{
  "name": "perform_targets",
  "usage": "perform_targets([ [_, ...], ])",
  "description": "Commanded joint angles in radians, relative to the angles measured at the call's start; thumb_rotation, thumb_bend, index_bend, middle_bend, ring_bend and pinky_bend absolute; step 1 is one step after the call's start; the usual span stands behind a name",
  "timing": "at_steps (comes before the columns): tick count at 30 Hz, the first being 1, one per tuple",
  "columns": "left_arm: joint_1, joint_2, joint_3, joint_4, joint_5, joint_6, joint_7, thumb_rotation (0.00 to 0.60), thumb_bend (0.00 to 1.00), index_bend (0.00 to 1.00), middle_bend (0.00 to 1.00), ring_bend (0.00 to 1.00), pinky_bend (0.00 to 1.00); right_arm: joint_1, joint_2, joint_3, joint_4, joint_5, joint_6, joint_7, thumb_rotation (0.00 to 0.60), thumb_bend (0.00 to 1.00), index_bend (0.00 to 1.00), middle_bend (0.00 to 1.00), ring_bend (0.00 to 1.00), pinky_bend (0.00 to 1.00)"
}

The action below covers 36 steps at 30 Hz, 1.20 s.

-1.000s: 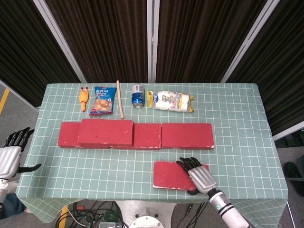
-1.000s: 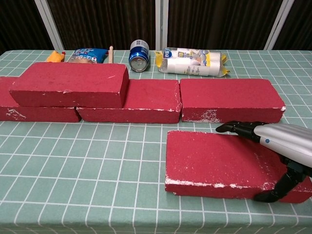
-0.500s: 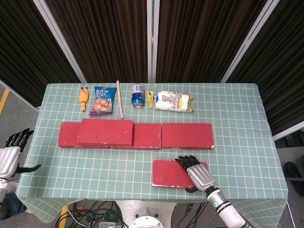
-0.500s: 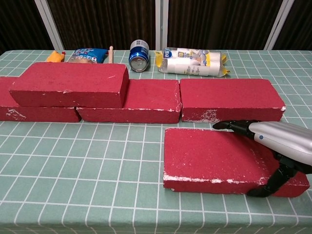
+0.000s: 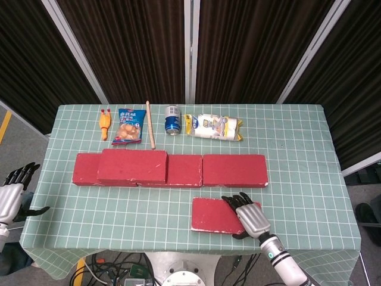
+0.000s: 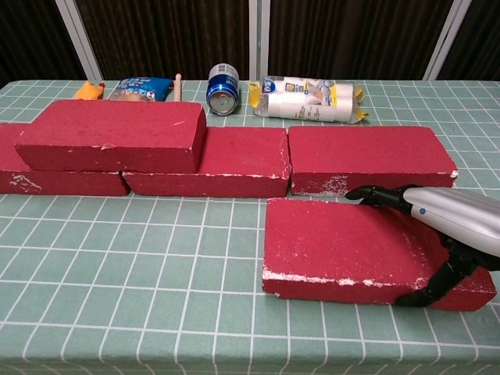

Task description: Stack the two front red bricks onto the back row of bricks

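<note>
Nearest: one front brick point(image 6: 344, 248), flat on the worktop point(image 5: 309, 179) close to the near edge, right of centre. Right hand point(image 5: 250, 216) grips its right end, fingers point(image 6: 375, 195) hooked over the far side, thumb hooked on the near side. Brick is a red rectangular slab, rough matte surface, white chipping along the near top edge (chest view shows it best).

Left hand point(image 5: 11, 196) hangs off the worktop's left edge, fingers spread, holding nothing.

Next back: back row point(image 5: 178, 173), three red bricks end to end; same coarse finish, white scuffs at the corners. One stacked brick point(image 6: 113, 134) sits on top, bridging the left and middle ones. Total bricks: five. Right-hand brick of the row point(image 6: 367, 160) is just behind the front brick, not touching it.

Far edge, one of each, left to right: orange rubber chicken point(image 5: 105, 123), blue snack bag point(image 5: 129, 126), thin wooden stick point(image 5: 150, 124), blue can point(image 5: 172, 119) lying on its side in the chest view, clear plastic packet point(image 5: 213, 126) with yellow ends.

Worktop cover is green with a white grid.
</note>
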Motion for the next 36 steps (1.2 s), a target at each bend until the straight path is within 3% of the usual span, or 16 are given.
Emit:
perform_targets([
  [1, 0.002, -0.001, -0.001, -0.002, 0.002, 0.001, 0.003, 0.6, 0.0, 0.03, 0.0, 0.0, 0.0, -0.004, 0.0, -0.003, 0.008, -0.018, 0.016, 0.02, 0.6, 0.03, 0.14, 0.26, 0.15, 0.03],
  [11, 0.006, 0.006, -0.007, -0.019, 0.005, -0.001, 0.014, 0.6, 0.0, 0.03, 0.0, 0.0, 0.0, -0.002, 0.082, 0.013, -0.049, -0.09, 0.068, 0.087, 0.6, 0.04, 0.15, 0.27, 0.18, 0.1],
  [16, 0.004, 0.005, -0.011, -0.024, 0.002, -0.009, 0.015, 0.6, 0.0, 0.03, 0.0, 0.0, 0.0, 0.05, 0.157, 0.097, -0.104, -0.082, 0.061, 0.092, 0.6, 0.04, 0.15, 0.27, 0.18, 0.11],
  [21, 0.004, 0.003, -0.013, -0.026, 0.001, -0.011, 0.026, 0.6, 0.0, 0.03, 0.0, 0.0, 0.0, 0.141, 0.212, 0.191, -0.115, -0.023, -0.014, 0.065, 0.6, 0.04, 0.15, 0.26, 0.18, 0.11],
  [27, 0.008, 0.005, -0.013, -0.033, 0.005, -0.011, 0.027, 0.6, 0.0, 0.03, 0.0, 0.0, 0.0, 0.263, 0.237, 0.258, -0.06, 0.033, -0.156, 0.114, 0.6, 0.04, 0.15, 0.26, 0.18, 0.1],
  [36, 0.005, 0.004, -0.017, -0.023, 0.009, -0.023, -0.004, 0.6, 0.0, 0.03, 0.0, 0.0, 0.0, 0.394, 0.176, 0.287, 0.088, 0.164, -0.277, 0.115, 0.6, 0.04, 0.15, 0.26, 0.18, 0.11],
])
